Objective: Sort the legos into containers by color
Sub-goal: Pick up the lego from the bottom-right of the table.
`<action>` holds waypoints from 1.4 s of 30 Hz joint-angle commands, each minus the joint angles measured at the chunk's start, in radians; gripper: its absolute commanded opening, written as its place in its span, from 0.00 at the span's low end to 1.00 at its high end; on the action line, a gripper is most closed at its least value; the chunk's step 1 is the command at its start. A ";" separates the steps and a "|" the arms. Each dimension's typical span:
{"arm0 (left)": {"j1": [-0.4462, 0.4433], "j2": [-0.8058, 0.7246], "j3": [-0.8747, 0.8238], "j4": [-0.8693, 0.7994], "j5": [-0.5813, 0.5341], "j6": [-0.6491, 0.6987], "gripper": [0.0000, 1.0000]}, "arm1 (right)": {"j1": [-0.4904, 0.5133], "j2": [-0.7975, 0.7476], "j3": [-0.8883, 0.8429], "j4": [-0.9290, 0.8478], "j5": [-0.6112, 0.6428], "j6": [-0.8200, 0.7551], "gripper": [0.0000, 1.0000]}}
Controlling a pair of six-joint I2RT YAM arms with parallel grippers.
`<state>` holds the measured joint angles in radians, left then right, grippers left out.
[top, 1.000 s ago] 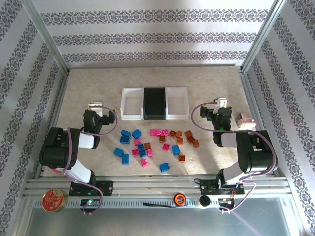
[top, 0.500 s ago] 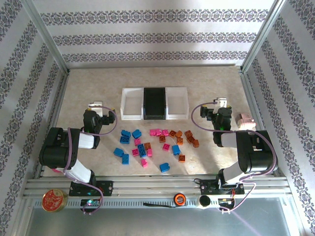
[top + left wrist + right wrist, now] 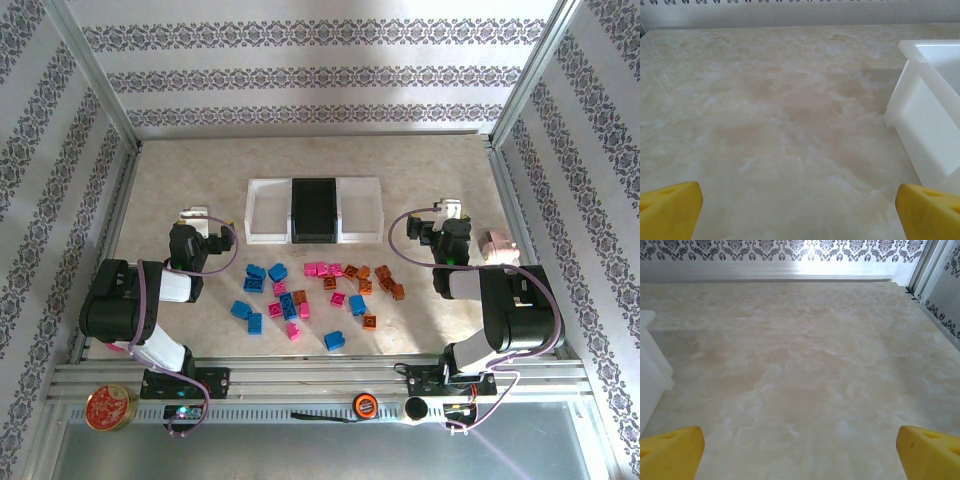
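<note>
Small studded plastic legos (image 3: 290, 306) in blue, magenta and orange-brown are lying scattered on the marbled beige table (image 3: 190, 170), just before the joined white-black-white tray containers (image 3: 266, 238). The left gripper (image 3: 193, 214) and right gripper (image 3: 451, 211) are flanking them, jaws standing wide and gripping nothing.

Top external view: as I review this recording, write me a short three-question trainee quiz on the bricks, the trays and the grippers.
1. True or false: every one of the Lego bricks lies on the table, outside the trays.
2. What colour is the middle tray? A white, B black, C red.
3. Fill in: the left gripper and the right gripper both have their jaws ____ and hold nothing.

Key: 1 true; 2 B; 3 open.
</note>
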<state>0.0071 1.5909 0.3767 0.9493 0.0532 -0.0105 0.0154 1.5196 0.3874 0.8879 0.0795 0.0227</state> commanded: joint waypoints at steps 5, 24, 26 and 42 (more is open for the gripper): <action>0.010 0.002 0.015 -0.010 0.018 0.009 0.99 | 0.002 0.001 -0.010 0.042 -0.017 0.015 0.98; 0.007 -0.421 -0.008 -0.184 -0.142 -0.257 0.99 | 0.049 -0.307 0.123 -0.503 0.337 0.202 0.98; 0.007 -0.439 -0.009 -0.159 -0.167 -0.364 0.99 | 0.043 -0.330 0.132 -0.564 0.388 0.332 0.98; 0.045 -0.506 -0.094 -0.028 0.066 -0.898 0.99 | -0.001 -0.492 0.128 -0.993 -0.195 0.649 0.98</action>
<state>0.0364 1.0847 0.3126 0.8013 0.0280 -0.7677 -0.0399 1.0805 0.4870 0.0860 -0.0357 0.6922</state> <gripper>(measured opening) 0.993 0.980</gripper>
